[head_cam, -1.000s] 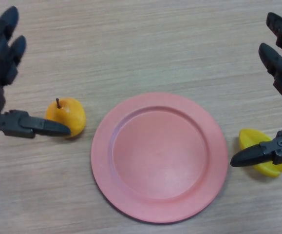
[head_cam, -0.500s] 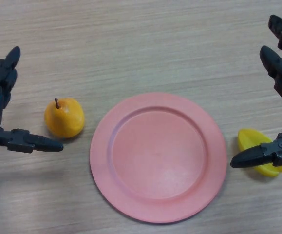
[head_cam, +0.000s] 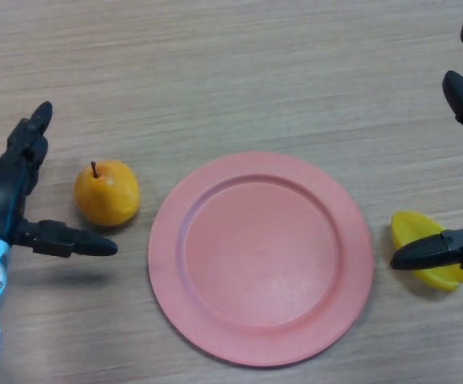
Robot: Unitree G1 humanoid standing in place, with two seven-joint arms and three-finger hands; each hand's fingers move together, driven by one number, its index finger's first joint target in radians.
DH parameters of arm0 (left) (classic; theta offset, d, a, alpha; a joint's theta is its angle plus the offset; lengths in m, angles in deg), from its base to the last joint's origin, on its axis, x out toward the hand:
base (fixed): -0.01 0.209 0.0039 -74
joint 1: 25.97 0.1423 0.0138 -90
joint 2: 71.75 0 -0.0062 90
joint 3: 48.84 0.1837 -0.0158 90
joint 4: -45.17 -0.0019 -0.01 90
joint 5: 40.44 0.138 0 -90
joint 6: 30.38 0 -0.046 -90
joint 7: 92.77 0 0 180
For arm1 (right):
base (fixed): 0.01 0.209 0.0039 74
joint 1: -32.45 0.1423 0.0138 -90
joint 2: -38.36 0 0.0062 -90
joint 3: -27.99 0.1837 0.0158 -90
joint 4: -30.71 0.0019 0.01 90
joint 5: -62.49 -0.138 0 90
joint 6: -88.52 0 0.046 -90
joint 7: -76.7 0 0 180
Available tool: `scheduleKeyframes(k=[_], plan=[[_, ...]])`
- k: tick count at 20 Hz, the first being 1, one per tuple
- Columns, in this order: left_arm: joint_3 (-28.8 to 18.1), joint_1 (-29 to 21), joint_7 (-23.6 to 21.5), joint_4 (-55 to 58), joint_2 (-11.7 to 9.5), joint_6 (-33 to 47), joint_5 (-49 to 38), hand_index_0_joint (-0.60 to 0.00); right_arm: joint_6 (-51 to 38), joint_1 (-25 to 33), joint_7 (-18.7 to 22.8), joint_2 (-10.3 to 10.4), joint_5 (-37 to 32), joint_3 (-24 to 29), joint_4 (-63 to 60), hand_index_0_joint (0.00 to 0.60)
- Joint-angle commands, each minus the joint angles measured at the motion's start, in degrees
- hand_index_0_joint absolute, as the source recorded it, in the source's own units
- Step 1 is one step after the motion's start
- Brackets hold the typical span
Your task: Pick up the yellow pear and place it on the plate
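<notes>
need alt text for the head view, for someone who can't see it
A yellow pear with a short stem stands on a wooden table, just left of an empty pink plate. The robot's left hand is open just left of the pear without touching it. At the right edge, the open right hand partly covers a small yellow object.

The plate [head_cam: 261, 258] is lying at the middle of the table [head_cam: 215, 72]. The pear [head_cam: 106, 193] is standing just left of it, apart from its rim. The left hand [head_cam: 11, 192] is sitting left of the pear, not touching it. Another fruit piece [head_cam: 423, 258] is lying just right of the plate, partly under the right hand [head_cam: 455, 248].
</notes>
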State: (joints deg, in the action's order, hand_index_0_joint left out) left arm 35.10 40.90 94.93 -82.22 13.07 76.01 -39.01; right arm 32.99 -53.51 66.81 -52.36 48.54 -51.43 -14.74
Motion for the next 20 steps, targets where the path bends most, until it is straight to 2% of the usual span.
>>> scheduleKeyframes(k=[1, 4, 5, 6, 7, 8, 9, 10, 11, 15, 17, 20], plan=[[-1.73, -4.31, -3.57, -0.72, -1.96, 11.62, -0.58, 0.000, -5.37, 1.41, 0.97, -1.64, -2.90, 4.37, 3.17, 0.000], [-0.73, -6.27, -4.38, -7.33, -0.84, 15.79, 0.27, 0.000, -5.31, 1.20, 0.28, -2.15, -1.62, 4.31, 2.97, 0.000], [-0.70, -6.48, -4.63, -8.04, -0.78, 16.34, 0.40, -0.050, -5.24, 1.11, 0.18, -2.15, -1.58, 4.37, 3.04, 0.000], [-0.49, -6.89, -5.64, -9.55, -0.85, 17.86, 1.40, -0.200, -5.13, 1.11, 0.09, -2.12, -1.60, 4.47, 3.06, 0.000], [-0.09, -7.42, -7.32, -11.42, -1.03, 19.84, 3.21, -0.300, -5.06, 1.11, 0.02, -2.09, -1.59, 4.54, 3.07, 0.000], [1.07, -8.50, -11.55, -15.46, -1.56, 23.91, 8.27, -0.450, -5.00, 1.05, -0.12, -2.04, -1.40, 4.58, 3.08, 0.000], [2.91, -9.26, -17.81, -19.09, -2.56, 27.21, 16.27, -0.548, -5.19, 1.00, -0.29, -2.02, -0.84, 4.39, 3.00, 0.000], [4.40, -9.90, -24.47, -21.85, -3.52, 29.14, 24.46, -0.600, -5.53, 0.98, -0.45, -1.89, -0.20, 4.00, 2.81, 0.000], [4.40, -10.00, -25.72, -22.36, -3.55, 29.14, 26.12, -0.600, -5.87, 0.90, -0.55, -1.71, 0.07, 3.76, 2.64, 0.000], [3.22, -9.19, -22.98, -21.84, -3.55, 28.64, 25.44, -0.600, -4.76, 1.29, -0.91, -1.78, 0.30, 3.76, 2.99, 0.000], [1.78, -8.24, -22.19, -19.17, -4.12, 27.94, 23.29, -0.600, -4.54, 1.22, -0.86, -1.67, 0.85, 3.16, 3.08, 0.000], [-1.26, -6.37, -23.42, -11.48, -5.21, 28.18, 17.66, -0.600, -3.85, 1.32, -0.89, -1.36, 0.25, 3.57, 3.73, 0.000]])
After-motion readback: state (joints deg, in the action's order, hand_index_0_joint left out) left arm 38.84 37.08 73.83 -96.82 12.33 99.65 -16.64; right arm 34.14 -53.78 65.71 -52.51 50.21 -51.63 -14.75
